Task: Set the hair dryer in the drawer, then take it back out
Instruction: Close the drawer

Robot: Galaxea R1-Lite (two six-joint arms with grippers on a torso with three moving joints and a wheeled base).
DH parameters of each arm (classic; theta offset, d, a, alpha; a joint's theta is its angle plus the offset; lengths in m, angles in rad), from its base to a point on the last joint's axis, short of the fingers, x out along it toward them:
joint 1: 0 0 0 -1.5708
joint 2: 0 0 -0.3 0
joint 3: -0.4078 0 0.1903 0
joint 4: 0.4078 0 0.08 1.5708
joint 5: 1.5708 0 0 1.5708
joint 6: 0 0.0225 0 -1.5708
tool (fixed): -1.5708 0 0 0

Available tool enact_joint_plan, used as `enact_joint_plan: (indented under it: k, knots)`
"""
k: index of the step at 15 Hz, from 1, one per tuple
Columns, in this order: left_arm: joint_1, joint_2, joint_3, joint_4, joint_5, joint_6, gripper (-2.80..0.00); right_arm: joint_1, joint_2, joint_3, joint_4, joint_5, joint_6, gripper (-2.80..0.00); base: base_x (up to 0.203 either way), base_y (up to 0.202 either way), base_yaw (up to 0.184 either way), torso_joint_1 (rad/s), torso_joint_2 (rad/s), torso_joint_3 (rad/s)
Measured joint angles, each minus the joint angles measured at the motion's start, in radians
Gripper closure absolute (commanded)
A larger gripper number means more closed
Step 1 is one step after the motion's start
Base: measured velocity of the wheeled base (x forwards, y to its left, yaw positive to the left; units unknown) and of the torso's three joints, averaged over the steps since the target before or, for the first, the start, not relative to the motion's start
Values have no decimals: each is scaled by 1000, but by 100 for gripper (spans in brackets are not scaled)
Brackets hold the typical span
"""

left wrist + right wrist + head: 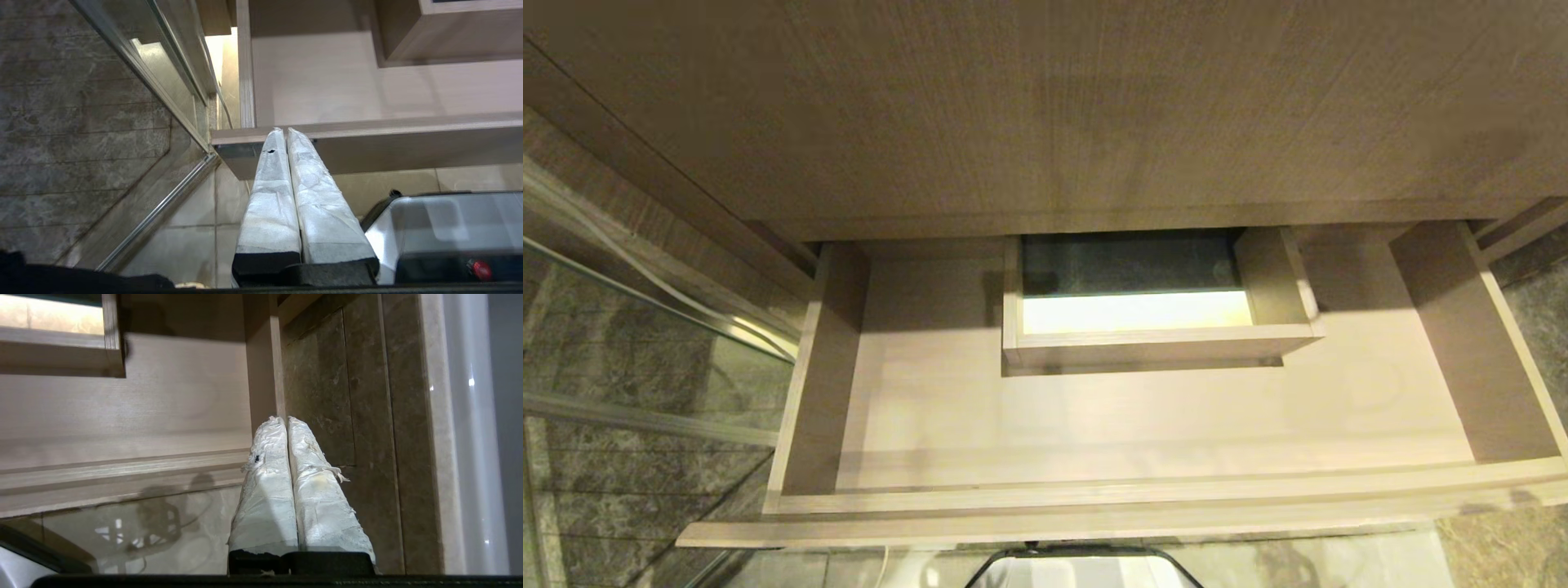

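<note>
With the drawer [1143,441] pulled fully out below the wood-grain vanity front [1045,114], the head view looks straight down into it and its floor shows bare pale wood. Boxed cut-out [1160,339] sits at the middle back, open through to a bright strip of floor beneath (dark stone above that strip). Hair dryer: not visible in any of the three views, so I cannot tell where it is. Neither arm shows in the head view. Left gripper [284,130] has its taped white fingers [269,204] pressed together, nothing between them; it hangs in front of the drawer's left front corner, tips level with the front panel's top edge, whether touching it I cannot tell. Glass shower panel with metal rail [163,204] runs just beside it on that side, over pale floor tiles [192,228]. Robot base, a grey housing with a red button [480,269], sits under the drawer front. Right gripper [284,418] likewise has its fingers [265,498] closed flat on each other and empty; it is out by the drawer's right front corner, tips lined up with the right side wall, dark stone tile wall [347,396] behind, and a white glossy surface [470,437] further out. Drawer front edge casts shadows on the floor tile below.
</note>
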Motion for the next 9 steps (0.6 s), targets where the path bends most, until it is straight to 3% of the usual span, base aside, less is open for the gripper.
enact_joint_plan:
  k: [2, 6, 9]
  knots:
    - [1, 0, 0, 0, 0, 0, 0, 1, 5, 19, -5, -6, 1, 0, 0, 0, 0, -4, 315, 274]
    - [1, 0, 0, 0, 0, 0, 0, -7, 128, 4, 104, -152, 47, 0, 0, 0, 0, 65, 108, 166]
    - [1, 0, 0, 0, 0, 0, 0, -68, 315, -54, 342, -117, 119, 0, 0, 0, 0, 55, 45, 93]
